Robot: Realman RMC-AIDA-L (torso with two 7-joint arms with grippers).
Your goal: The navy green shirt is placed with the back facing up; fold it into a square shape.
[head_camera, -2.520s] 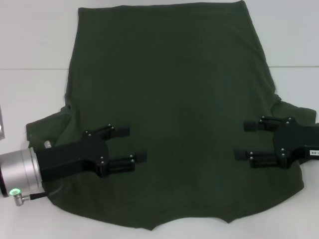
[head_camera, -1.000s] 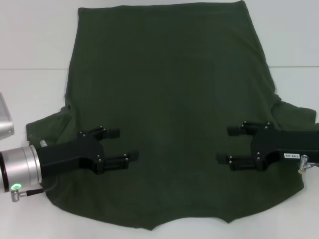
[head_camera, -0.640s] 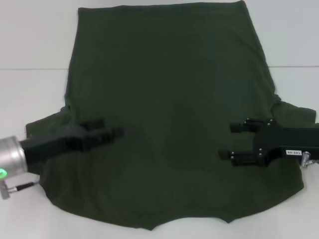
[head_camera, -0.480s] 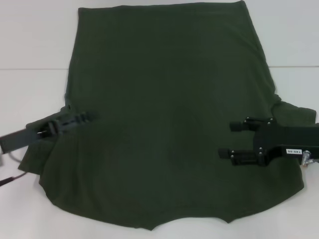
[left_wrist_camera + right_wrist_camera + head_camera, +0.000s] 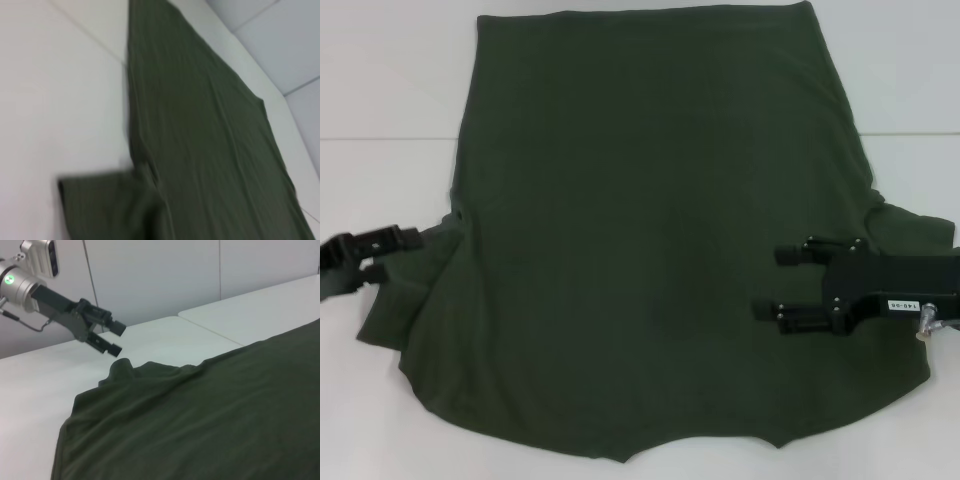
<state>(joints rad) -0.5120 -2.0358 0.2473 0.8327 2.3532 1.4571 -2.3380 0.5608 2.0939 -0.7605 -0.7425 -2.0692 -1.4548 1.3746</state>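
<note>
Jaws spread wide on the right gripper (image 5: 783,283), two black fingers parted and pointing toward nine o'clock, hovering over the cloth with nothing between them. Whether they brush the fabric, I can't tell from above. Over on the other side, the left gripper (image 5: 392,252) sits at the nine o'clock edge of the head view, its jaws apart as well, holding nothing; the right wrist view shows that gripper (image 5: 114,338) lifted clear of the cloth, just beyond the bunched sleeve.

Outward from there: the navy green shirt (image 5: 650,220) lies flat across the white bench (image 5: 380,90), filling the middle of the view. Its long axis runs twelve to six, hem at twelve, collar notch down at six. Sleeves stick out at roughly eight and four o'clock. The left sleeve (image 5: 405,290) is rumpled, its edge raised into a small ridge right beside the left jaws; the left wrist view shows that sleeve (image 5: 105,205) lying off the side of the shirt's long body.

Now the relation that matters: the left jaws sit off the cloth, with the sleeve lying toward three to four o'clock of them, so the left arm looks nearest to a sleeve edge. The right jaws are already over the body, with the right sleeve (image 5: 920,240) behind them toward three o'clock. My read: sleeves get folded inward first.
</note>
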